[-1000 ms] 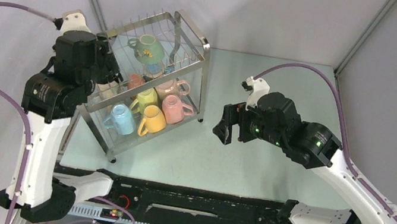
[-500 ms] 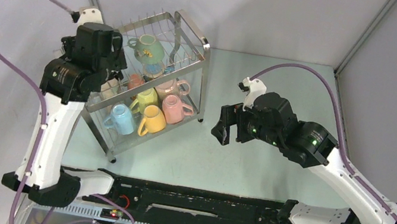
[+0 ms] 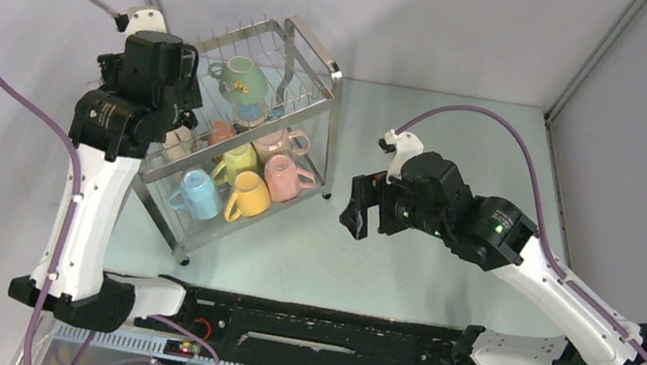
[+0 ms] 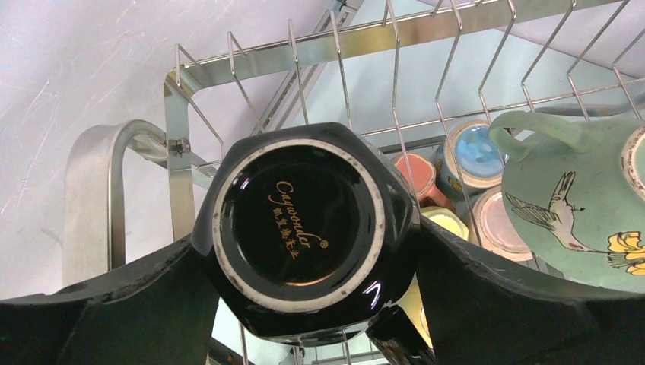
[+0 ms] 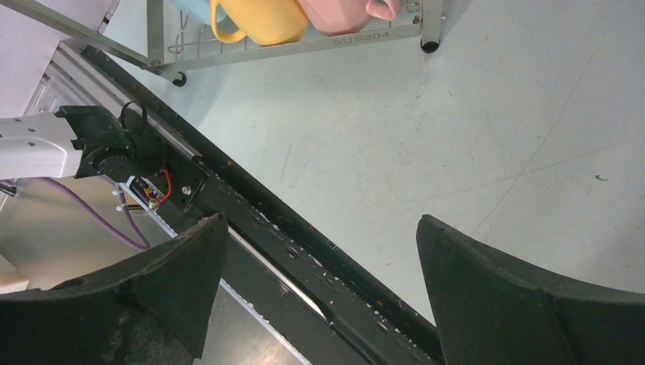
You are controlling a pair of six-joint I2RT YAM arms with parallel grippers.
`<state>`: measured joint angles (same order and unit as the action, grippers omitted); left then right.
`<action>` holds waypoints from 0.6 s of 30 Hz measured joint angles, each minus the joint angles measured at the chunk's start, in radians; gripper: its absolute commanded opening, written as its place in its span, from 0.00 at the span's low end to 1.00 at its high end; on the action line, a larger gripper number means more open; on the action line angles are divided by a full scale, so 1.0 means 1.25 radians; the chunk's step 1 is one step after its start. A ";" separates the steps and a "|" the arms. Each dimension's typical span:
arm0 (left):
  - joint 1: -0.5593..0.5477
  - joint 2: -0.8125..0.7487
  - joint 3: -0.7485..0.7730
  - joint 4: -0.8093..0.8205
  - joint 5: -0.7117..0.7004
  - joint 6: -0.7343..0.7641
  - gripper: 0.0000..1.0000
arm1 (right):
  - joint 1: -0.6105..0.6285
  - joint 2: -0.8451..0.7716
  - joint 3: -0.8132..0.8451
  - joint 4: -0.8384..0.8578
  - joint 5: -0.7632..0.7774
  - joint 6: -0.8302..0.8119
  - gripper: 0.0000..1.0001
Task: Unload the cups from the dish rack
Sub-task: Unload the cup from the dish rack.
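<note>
The steel wire dish rack stands at the table's back left. Its upper tier holds a green mug with a bird print. The lower tier holds pink, yellow, light blue and lime mugs. My left gripper is closing on a black mug, base toward the camera, above the rack's prongs at its left end. The green mug is to its right. My right gripper is open and empty, over the table right of the rack.
The right wrist view shows the rack's bottom rail with the yellow mug and pink mug above it. The black base rail runs along the table's near edge. Grey walls close the back and sides.
My left arm has shifted slightly at the rack's left end. My right gripper has drifted slightly left and nearer.
</note>
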<state>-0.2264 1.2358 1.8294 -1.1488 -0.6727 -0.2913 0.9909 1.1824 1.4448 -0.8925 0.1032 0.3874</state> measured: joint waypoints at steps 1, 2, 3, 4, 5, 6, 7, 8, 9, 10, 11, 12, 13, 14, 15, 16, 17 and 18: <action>0.001 0.003 0.000 0.003 0.001 0.003 0.82 | 0.001 0.000 -0.002 0.000 0.000 0.000 1.00; 0.001 0.005 0.000 0.006 0.001 0.004 0.77 | 0.002 0.000 -0.002 0.000 0.001 0.000 1.00; 0.002 0.008 0.000 0.012 0.002 0.005 0.73 | 0.002 0.000 -0.004 0.001 0.001 0.000 1.00; 0.002 0.010 0.000 0.015 0.002 0.006 0.67 | 0.003 0.000 -0.005 0.001 0.003 0.000 1.00; 0.003 0.013 0.001 0.016 0.004 0.009 0.61 | 0.004 0.000 -0.007 0.001 0.004 0.000 1.00; 0.004 0.017 0.005 0.017 0.007 0.011 0.57 | 0.005 0.000 -0.009 0.002 0.005 0.000 1.00; 0.005 0.020 0.010 0.017 0.013 0.013 0.52 | 0.005 0.000 -0.011 0.002 0.007 0.000 1.00; 0.005 0.023 0.015 0.016 0.022 0.017 0.48 | 0.005 0.000 -0.015 0.003 0.009 0.000 1.00; 0.006 0.026 0.019 0.016 0.031 0.020 0.45 | 0.006 0.000 -0.016 0.002 0.011 0.000 1.00; 0.006 0.028 0.025 0.014 0.041 0.025 0.42 | 0.006 0.000 -0.018 0.003 0.013 0.001 1.00; 0.006 0.032 0.031 0.012 0.049 0.028 0.39 | 0.006 0.000 -0.019 0.002 0.015 0.001 1.00; 0.006 0.036 0.040 0.009 0.059 0.032 0.37 | 0.006 0.000 -0.019 0.003 0.016 0.001 1.00; 0.006 0.039 0.050 0.005 0.066 0.035 0.35 | 0.006 0.000 -0.019 0.003 0.017 0.002 1.00; 0.006 0.043 0.063 0.001 0.071 0.039 0.33 | 0.007 0.000 -0.019 0.003 0.019 0.003 1.00; 0.006 0.047 0.075 -0.002 0.077 0.043 0.31 | 0.007 0.000 -0.019 0.004 0.019 0.003 1.00; 0.006 0.049 0.087 -0.005 0.080 0.045 0.29 | 0.008 0.000 -0.019 0.006 0.020 0.004 1.00; 0.006 0.053 0.102 -0.009 0.082 0.048 0.28 | 0.009 0.000 -0.019 0.007 0.020 0.005 1.00; 0.006 0.056 0.118 -0.012 0.082 0.051 0.28 | 0.009 0.000 -0.019 0.011 0.020 0.008 1.00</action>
<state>-0.2192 1.3056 1.9770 -1.1641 -0.5697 -0.2272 1.0019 1.1820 1.4208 -0.8783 0.1287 0.3977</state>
